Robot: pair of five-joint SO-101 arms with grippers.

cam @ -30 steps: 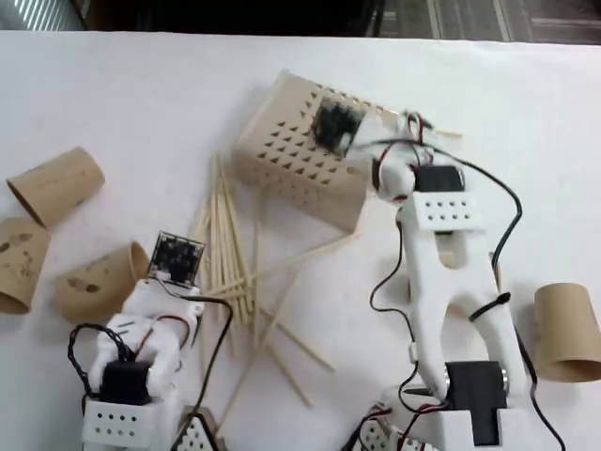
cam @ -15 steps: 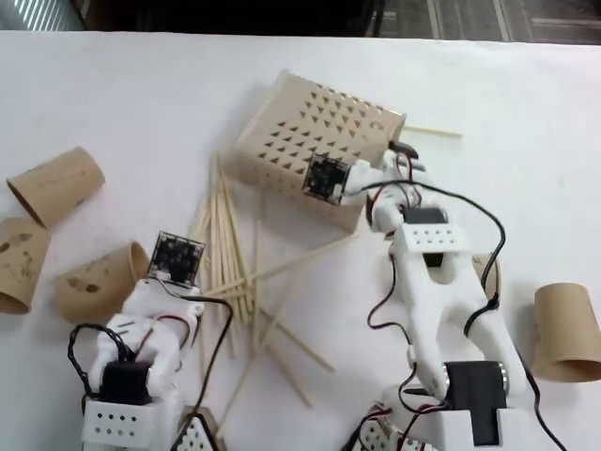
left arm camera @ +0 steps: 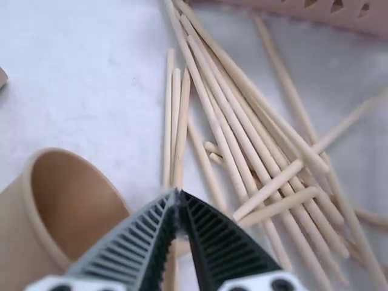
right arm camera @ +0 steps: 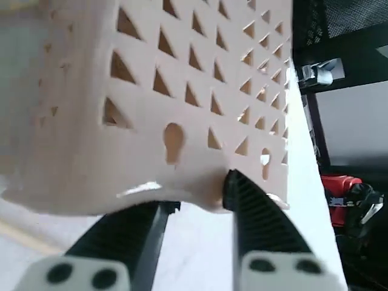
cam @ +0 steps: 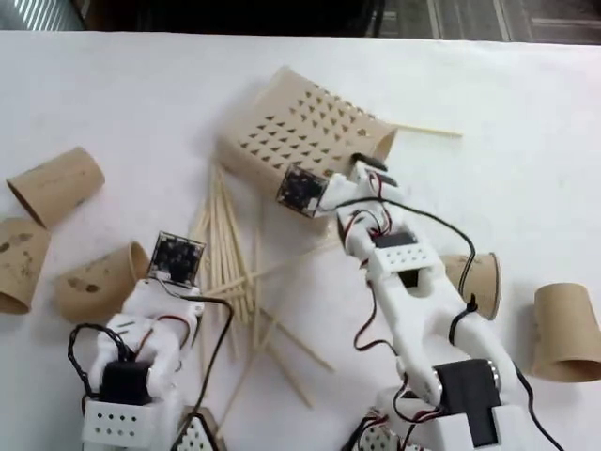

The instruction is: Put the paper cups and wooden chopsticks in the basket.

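Note:
The perforated beige basket (cam: 305, 136) lies tipped at the table's middle back, and in the right wrist view its wall (right arm camera: 182, 91) is close up. My right gripper (right arm camera: 199, 194) is shut on its lower rim, one finger on each side, and stands at the basket's near corner (cam: 362, 171). Wooden chopsticks (cam: 230, 254) lie scattered in a pile in front of the basket. My left gripper (left arm camera: 177, 197) is shut and empty, hovering over the chopsticks (left arm camera: 242, 157) beside a paper cup (left arm camera: 60, 206) lying on its side.
Three paper cups lie at the left (cam: 56, 183), (cam: 19, 263), (cam: 99, 279). Two more lie at the right, one (cam: 474, 280) partly behind the right arm, one (cam: 568, 331) at the edge. A single chopstick (cam: 427, 130) lies to the right of the basket.
My right arm has drawn back and to the left with the basket's rim, and the basket has shifted and turned left. A cup has come into sight beside the right arm. The left arm kept still.

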